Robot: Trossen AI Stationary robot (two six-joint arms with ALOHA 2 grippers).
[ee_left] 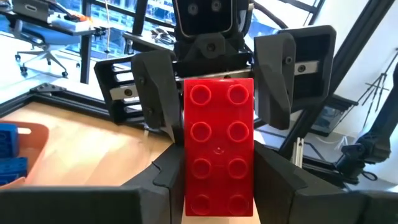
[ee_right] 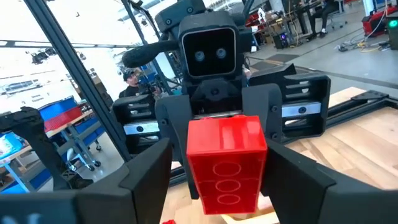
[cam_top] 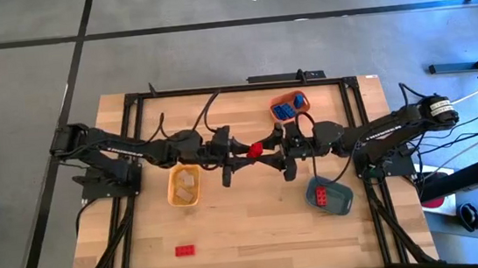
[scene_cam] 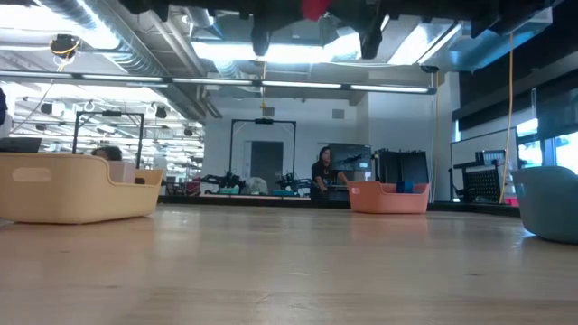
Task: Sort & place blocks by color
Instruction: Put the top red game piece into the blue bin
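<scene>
A pale wooden bench (cam_top: 257, 225) is carrying three trays and both dark arms, with grey floor lying around it in the high view. Nearest the front edge, a lone red block (cam_top: 185, 250) is lying flat on the bare wood, well apart from everything else. Farther in, the yellow tray (cam_top: 183, 186) is sitting on the left with pale blocks (cam_top: 186, 183) inside, and the slate-blue tray (cam_top: 329, 196) is sitting on the right, holding another red brick (cam_top: 322, 196). Above mid-bench the two arms are meeting nose to nose: the left end effector (cam_top: 242, 150) and the right end effector (cam_top: 272, 145) are facing each other with a red studded block (ee_left: 219, 152) between them, raised off the wood. In both wrist views its fingers are sitting at the block's sides from each end, but only the left end effector is clamped on the red studded block and bearing the weight, while the right one is still part open around it. Beyond them, near the back edge, the orange tray (cam_top: 289, 106) is holding blue blocks (cam_top: 285, 109). In the low view, a person (scene_cam: 321, 171) is standing far back in the room.
</scene>
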